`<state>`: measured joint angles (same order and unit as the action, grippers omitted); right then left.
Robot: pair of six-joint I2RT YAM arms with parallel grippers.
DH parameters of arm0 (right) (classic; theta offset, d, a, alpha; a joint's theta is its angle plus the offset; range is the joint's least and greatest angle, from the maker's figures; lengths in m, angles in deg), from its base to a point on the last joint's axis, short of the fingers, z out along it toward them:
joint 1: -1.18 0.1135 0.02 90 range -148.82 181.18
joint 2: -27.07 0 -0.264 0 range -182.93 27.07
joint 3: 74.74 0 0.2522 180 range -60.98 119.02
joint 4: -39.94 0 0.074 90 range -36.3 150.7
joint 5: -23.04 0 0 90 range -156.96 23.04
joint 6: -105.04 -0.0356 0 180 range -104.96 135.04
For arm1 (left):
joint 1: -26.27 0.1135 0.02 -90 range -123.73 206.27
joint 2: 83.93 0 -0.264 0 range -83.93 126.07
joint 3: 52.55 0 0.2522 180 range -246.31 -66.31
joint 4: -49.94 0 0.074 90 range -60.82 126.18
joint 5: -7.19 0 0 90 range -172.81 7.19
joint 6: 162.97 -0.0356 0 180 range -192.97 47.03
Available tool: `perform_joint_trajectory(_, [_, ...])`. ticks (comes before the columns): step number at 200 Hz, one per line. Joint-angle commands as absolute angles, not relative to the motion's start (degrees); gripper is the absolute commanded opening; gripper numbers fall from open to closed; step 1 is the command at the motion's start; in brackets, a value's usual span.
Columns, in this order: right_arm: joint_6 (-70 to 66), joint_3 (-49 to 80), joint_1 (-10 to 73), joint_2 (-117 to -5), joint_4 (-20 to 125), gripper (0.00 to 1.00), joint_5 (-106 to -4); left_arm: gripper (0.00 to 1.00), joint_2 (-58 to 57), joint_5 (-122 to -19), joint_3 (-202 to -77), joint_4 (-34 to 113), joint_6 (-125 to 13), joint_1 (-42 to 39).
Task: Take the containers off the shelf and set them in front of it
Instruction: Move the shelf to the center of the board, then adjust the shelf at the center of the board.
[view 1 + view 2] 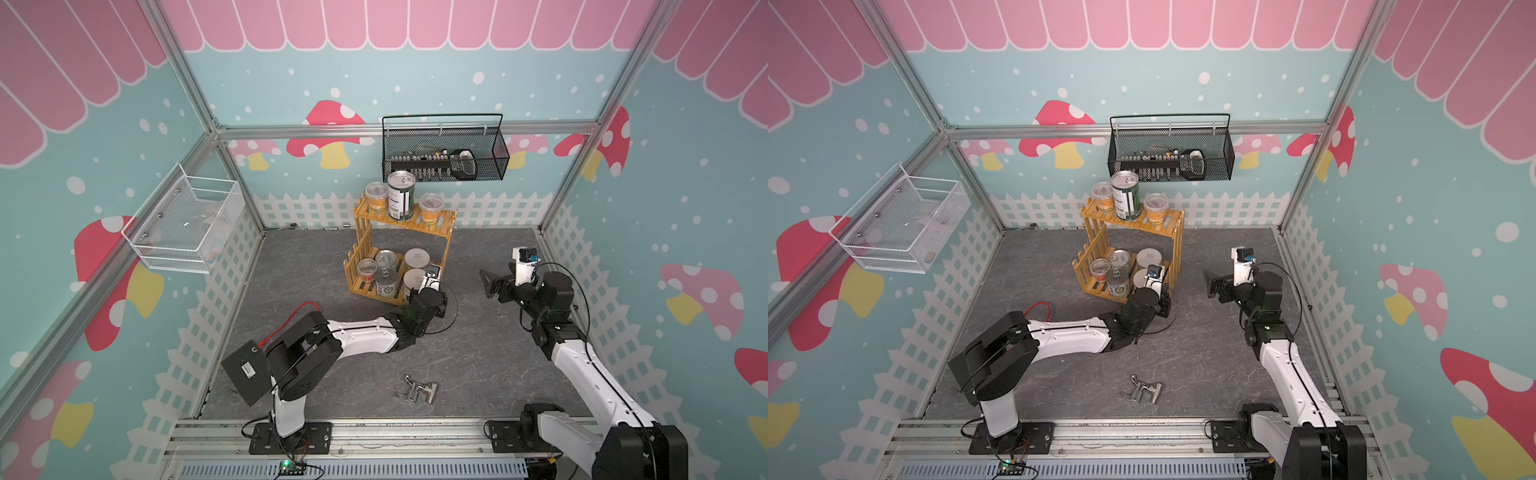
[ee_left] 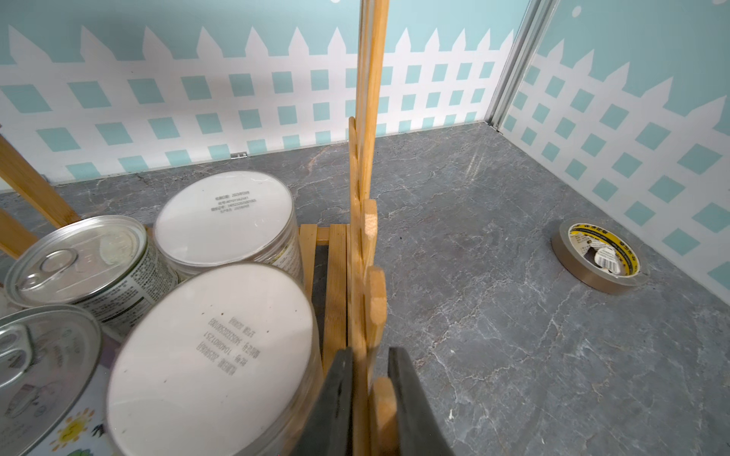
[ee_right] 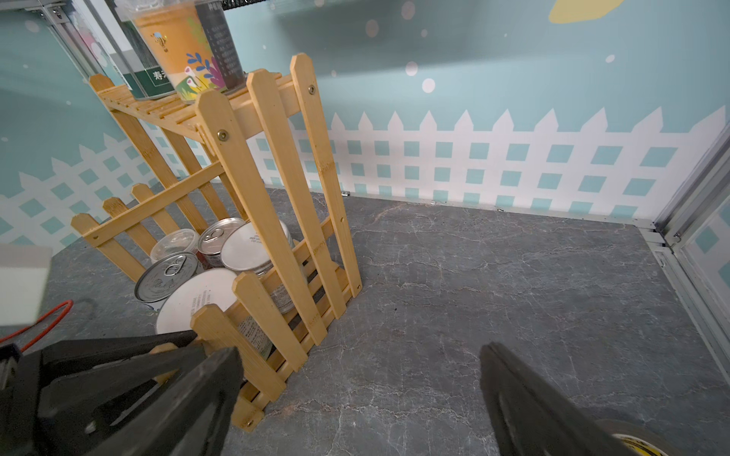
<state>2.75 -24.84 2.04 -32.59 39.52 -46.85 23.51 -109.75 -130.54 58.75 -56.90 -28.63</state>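
**Clamping the shelf by its side slats, left pincer low at the front corner; all eight containers on its tiers**

The shelf stands on the table toward 12 o'clock, near the back wall. On its upper tier a tall tin can stands upright in the middle. A clear cup is at its 9 o'clock and a second clear cup at its 3 o'clock.

The lower tier is packed close. A third clear cup is at the 9 o'clock end. A back tin can and a front tin can fill the middle. A back jar and a front jar, both white-lidded, are at the 3 o'clock end.

The left pincer is drawn narrow on the low pickets of the shelf's 3 o'clock side. One finger is inside, just beside the front jar, and the other is outside.

The right pincer hangs above the table at the shelf's 3 o'clock, apart from it. Its jaws are spread wide and hold nothing.

A tape roll lies flat farther toward 3 o'clock, by the side wall. A small metal part lies at the shelf's 6 o'clock, well apart.

A black wire-mesh basket hangs on the back wall at 12 o'clock. A white wire basket hangs on the side wall at 9 o'clock.
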Motion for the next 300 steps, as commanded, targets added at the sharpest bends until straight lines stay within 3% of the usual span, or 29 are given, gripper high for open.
perform_joint_trajectory(1, [2.41,-25.53,2.5,-33.13,38.29,0.99,-47.06,0.25,22.89,-105.46,-131.94,61.86,-53.53,-29.63])
perform_joint_trajectory(55, [1.35,-25.1,2.5,-33.16,38.86,0.99,-46.64,0.58,19.43,-103.88,-130.1,62.01,-54.86,-29.63])
perform_joint_trajectory(114, [-2.47,-23.89,4.72,-34.43,40.19,0.99,-47.19,0.7,5.95,-93.6,-121.19,57.98,-56.95,-25.41])
perform_joint_trajectory(168, [-10.09,-13.78,14.95,-39.29,52.82,0.99,-65.07,0.72,-6.75,-80.28,-114.86,48.42,-61.33,-11.58])
perform_joint_trajectory(206, [-13.08,-10.77,19.78,-40.2,55.35,0.98,-69.56,0.71,-9.78,-76.3,-115.51,42.77,-65.3,0.05])
perform_joint_trajectory(257, [-16.32,-7.84,26.33,-40.42,59.95,0.98,-76.4,0.71,-4.77,-66.48,-117.3,41.78,-69.54,14.56])
perform_joint_trajectory(300, [-18.08,-5.73,30.97,-42.64,61.79,0.99,-80.48,0.66,3.69,-62.1,-121.15,40.82,-70.48,16.8])
